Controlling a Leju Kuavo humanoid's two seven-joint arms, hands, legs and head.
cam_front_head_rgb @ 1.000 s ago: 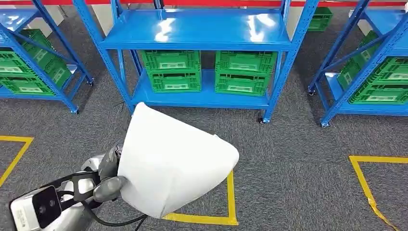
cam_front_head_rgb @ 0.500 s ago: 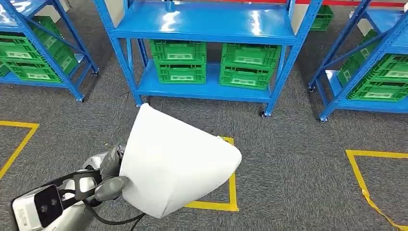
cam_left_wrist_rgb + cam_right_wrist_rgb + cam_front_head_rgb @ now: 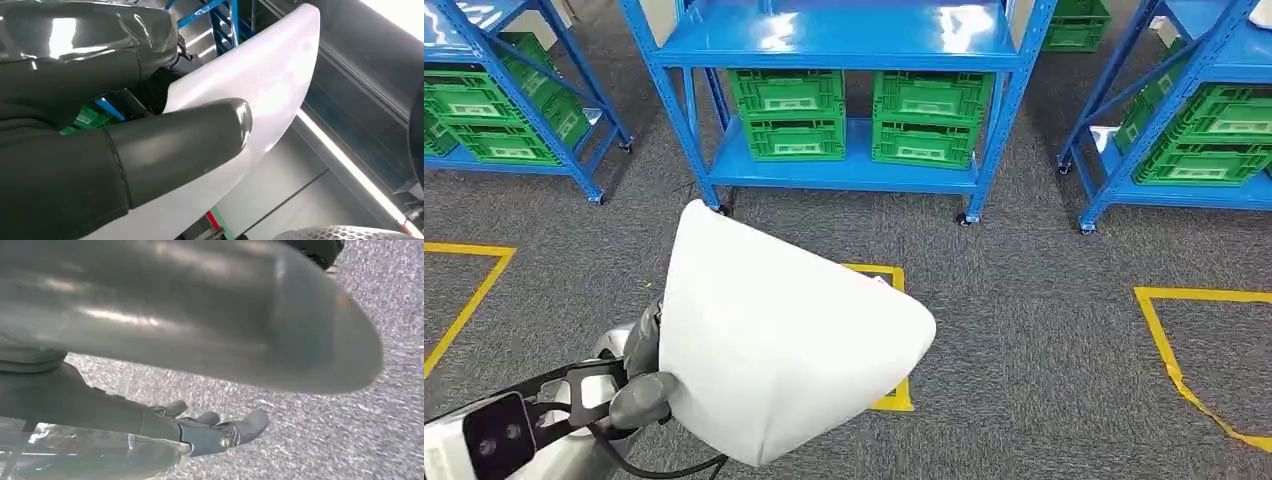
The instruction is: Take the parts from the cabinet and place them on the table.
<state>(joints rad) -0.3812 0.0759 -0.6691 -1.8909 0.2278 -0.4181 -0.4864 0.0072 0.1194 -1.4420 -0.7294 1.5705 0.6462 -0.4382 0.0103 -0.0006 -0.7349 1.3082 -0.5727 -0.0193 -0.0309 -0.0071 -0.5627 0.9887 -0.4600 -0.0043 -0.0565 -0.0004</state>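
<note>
A large white curved shell part (image 3: 784,350) fills the lower middle of the head view, above the grey carpet. My left hand (image 3: 646,380) grips its near left edge, with the thumb pressed on the outer face. In the left wrist view the thick grey thumb (image 3: 175,145) lies across the same white part (image 3: 260,95). My right hand (image 3: 210,427) hangs over the carpet in the right wrist view, its fingers stretched out and holding nothing.
A blue shelf rack (image 3: 844,40) stands ahead with green crates (image 3: 789,110) on its lower level. More blue racks with green crates stand at the left (image 3: 504,100) and right (image 3: 1204,120). Yellow tape squares (image 3: 1184,370) mark the carpet.
The whole view has shifted: the racks sit higher and farther in the picture, so the camera moved. My left hand still holds the white part the same way.
</note>
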